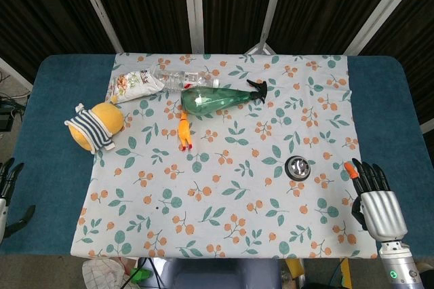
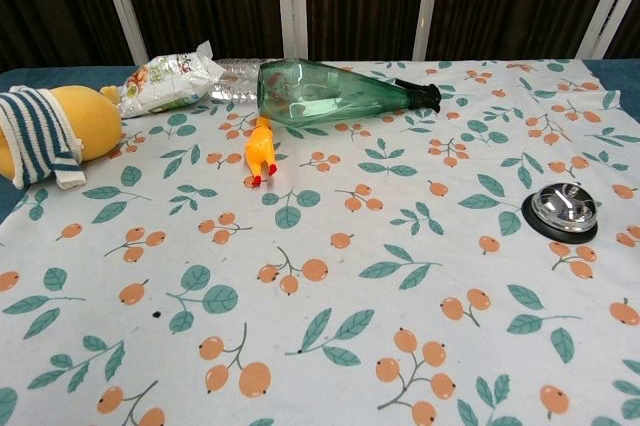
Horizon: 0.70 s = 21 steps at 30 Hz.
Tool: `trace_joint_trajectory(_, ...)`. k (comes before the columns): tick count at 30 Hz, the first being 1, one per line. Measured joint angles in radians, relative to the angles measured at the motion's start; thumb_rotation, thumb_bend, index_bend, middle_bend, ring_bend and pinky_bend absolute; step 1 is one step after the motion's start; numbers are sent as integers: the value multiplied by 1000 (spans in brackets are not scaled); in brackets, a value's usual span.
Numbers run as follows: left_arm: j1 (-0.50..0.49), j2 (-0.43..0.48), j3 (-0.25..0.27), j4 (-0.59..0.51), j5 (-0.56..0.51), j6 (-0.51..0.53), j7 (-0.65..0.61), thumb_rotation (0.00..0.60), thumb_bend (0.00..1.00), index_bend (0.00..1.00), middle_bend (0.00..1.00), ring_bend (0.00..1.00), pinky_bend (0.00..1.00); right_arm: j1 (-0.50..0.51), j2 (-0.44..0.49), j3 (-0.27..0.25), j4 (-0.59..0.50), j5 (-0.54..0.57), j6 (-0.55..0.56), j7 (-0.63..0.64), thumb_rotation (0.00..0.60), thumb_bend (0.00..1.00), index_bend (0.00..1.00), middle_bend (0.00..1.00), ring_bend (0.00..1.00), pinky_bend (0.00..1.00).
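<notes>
My right hand (image 1: 375, 199) lies flat at the table's front right corner, fingers apart and empty, just right of a small metal call bell (image 1: 298, 167) (image 2: 564, 209). My left hand (image 1: 8, 190) shows only at the left edge, off the cloth, fingers spread with nothing in them. Far across the floral cloth (image 1: 224, 187) a green spray bottle (image 1: 218, 98) (image 2: 330, 92) lies on its side. A rubber chicken (image 1: 184, 131) (image 2: 260, 151) lies in front of it. A yellow plush toy (image 1: 97, 125) (image 2: 45, 131) in a striped shirt sits at the cloth's left edge.
A snack bag (image 1: 135, 83) (image 2: 166, 80) and a clear plastic bottle (image 1: 182, 78) lie at the back left, behind the spray bottle. The blue table (image 1: 57, 99) extends past the cloth on both sides. Dark curtains and metal poles stand behind.
</notes>
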Motion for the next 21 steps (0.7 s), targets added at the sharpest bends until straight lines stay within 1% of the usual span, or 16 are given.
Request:
trace_joint_trajectory(14,7,5,0,0,6,16,-14,600,405,47,0,29,165,-1,1,-1,-2,-5,2,-1,600,1000,94,0,0,0)
trace_joint_trajectory(21,6,2,1,-6,0,8,1,600,404,47,0,29,165,5,-7,1,9,1,-9,-5,600,1000,94,0,0,0)
